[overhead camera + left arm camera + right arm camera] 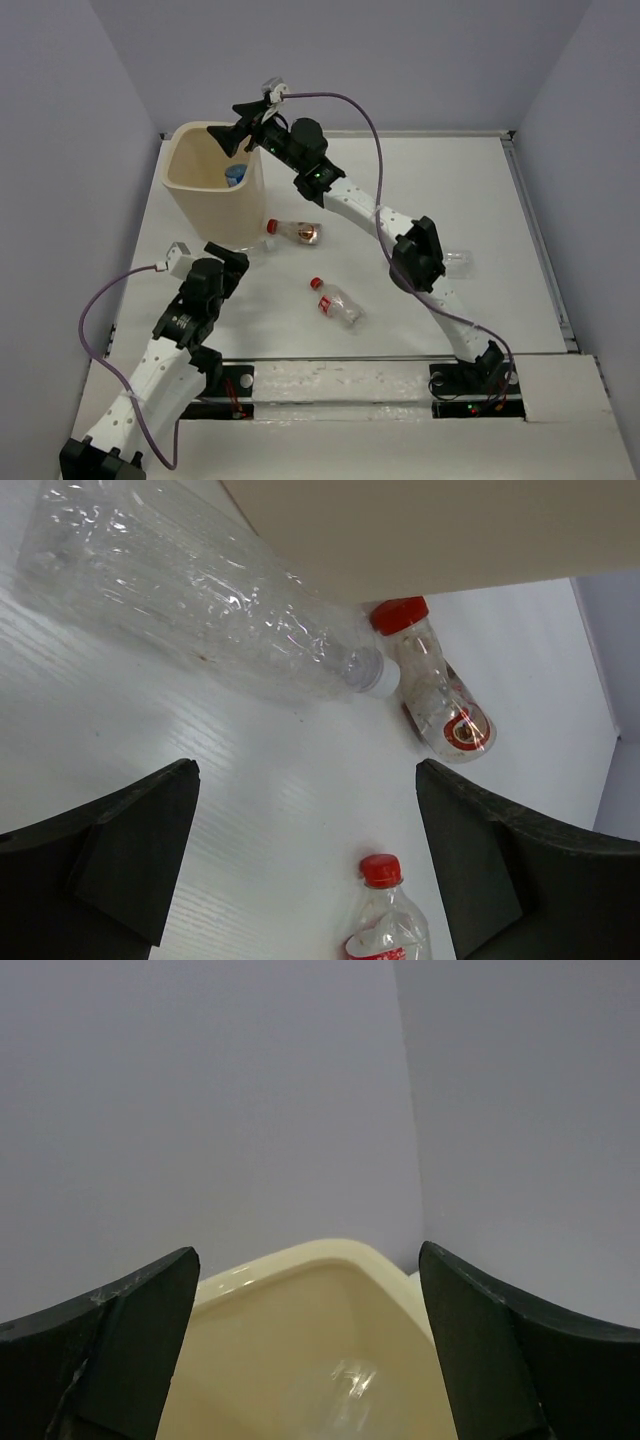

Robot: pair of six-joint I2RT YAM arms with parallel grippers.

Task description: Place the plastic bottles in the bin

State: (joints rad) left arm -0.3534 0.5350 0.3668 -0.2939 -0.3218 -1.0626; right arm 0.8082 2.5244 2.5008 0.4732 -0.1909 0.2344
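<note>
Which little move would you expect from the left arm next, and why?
Probably it should ease the left gripper forward and down over the white-capped bottle lying beside the bin. Its jaws stand open and empty, and that bottle looks like the nearest one ahead of them.

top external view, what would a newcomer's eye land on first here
The tall cream bin at far left, with the open right gripper above its rim and a blue-marked bottle inside. Next, the brown-patch bottle beside the bin and the red-capped bottle mid-table, both lying down, near the open left gripper.
</note>
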